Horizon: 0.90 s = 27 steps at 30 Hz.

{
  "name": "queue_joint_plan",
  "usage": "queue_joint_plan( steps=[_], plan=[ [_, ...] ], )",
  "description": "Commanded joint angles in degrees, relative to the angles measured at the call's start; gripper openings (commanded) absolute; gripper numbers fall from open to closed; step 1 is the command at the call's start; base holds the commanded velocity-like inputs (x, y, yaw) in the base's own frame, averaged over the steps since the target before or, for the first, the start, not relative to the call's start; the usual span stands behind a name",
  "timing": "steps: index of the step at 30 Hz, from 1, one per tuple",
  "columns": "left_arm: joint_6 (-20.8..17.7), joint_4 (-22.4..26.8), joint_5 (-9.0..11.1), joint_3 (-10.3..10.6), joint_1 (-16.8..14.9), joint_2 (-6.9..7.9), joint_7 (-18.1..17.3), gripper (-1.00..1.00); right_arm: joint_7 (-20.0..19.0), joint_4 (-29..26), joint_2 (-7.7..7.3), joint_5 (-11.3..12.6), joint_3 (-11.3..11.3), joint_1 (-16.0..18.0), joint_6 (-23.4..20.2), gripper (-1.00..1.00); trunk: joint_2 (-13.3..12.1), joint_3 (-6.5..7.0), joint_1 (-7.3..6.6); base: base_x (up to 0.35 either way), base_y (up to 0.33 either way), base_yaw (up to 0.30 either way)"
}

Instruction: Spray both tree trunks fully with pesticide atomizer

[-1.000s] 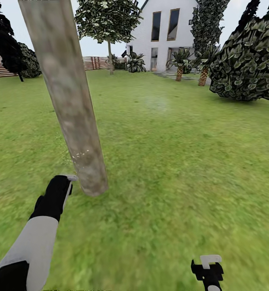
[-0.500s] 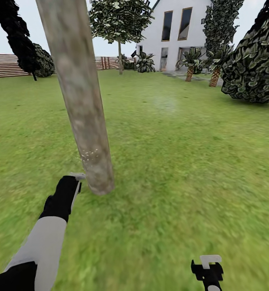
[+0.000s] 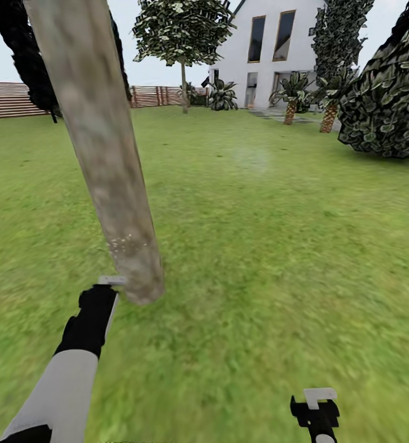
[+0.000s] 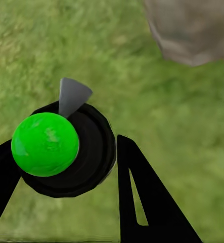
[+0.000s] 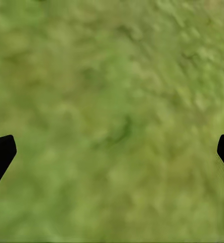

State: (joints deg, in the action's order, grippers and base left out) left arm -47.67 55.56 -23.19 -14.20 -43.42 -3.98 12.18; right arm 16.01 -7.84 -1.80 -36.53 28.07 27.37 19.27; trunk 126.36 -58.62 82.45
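since half a second ago my view has swung, so the near tree trunk (image 3: 109,166) now sits further to the left in the head view and leans across more of the frame. my left claw (image 3: 111,282) has dropped lower, to just beside the foot of the trunk. pale specks dot the bark low down, just above the claw, which i take for spray landing. in the left wrist view the claw is clamped around the pesticide atomizer (image 4: 61,152), its green cap up and its grey nozzle aimed toward the trunk base (image 4: 192,30). my right claw (image 3: 315,409) hangs spread wide over the lawn (image 3: 278,234), holding nothing. i judge only a low patch is wetted, so i would work up the bark, then go to the second tree (image 3: 181,37) near the fence (image 3: 7,98).
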Motion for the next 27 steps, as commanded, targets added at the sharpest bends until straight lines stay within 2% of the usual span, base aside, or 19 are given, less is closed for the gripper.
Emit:
queue_joint_plan(
  steps=[1, 4, 9, 23, 27],
  plan=[
    [-0.1, 0.7, 0.5, -0.9, 0.1, -0.06, 0.3, -1.00, 0.2, 0.1, 0.00, -0.6, 0.5, 0.0, 0.2, 1.00, 0.0, -0.05, -0.01, 0.002, -0.277, 0.227],
    [-0.1, 1.3, 0.4, -1.8, 0.2, -0.06, 0.3, -1.00, 0.2, 0.1, 0.04, -0.6, 0.4, 0.0, 0.2, 1.00, 0.0, -0.05, -0.01, 0.000, -0.277, 0.264],
    [-0.1, 1.2, 0.4, -1.8, 0.2, -0.14, 0.3, -1.00, 0.2, 0.1, 0.04, -0.6, 0.4, 0.0, 0.2, 1.00, 0.0, -0.05, -0.01, 0.050, -0.277, 0.251],
    [0.1, 0.5, 0.0, -1.9, 0.3, 0.20, 0.4, -1.00, 0.2, 0.1, 0.04, -0.6, 0.5, 0.0, 0.2, 1.00, 0.0, -0.05, -0.01, 0.003, -0.277, 0.018],
    [0.1, 0.4, -0.1, -1.8, 0.6, 0.41, 1.0, -1.00, 0.2, 0.1, 0.04, -0.6, 0.4, 0.0, 0.2, 1.00, 0.0, -0.05, -0.01, 0.000, -0.277, 0.193]
  ],
)
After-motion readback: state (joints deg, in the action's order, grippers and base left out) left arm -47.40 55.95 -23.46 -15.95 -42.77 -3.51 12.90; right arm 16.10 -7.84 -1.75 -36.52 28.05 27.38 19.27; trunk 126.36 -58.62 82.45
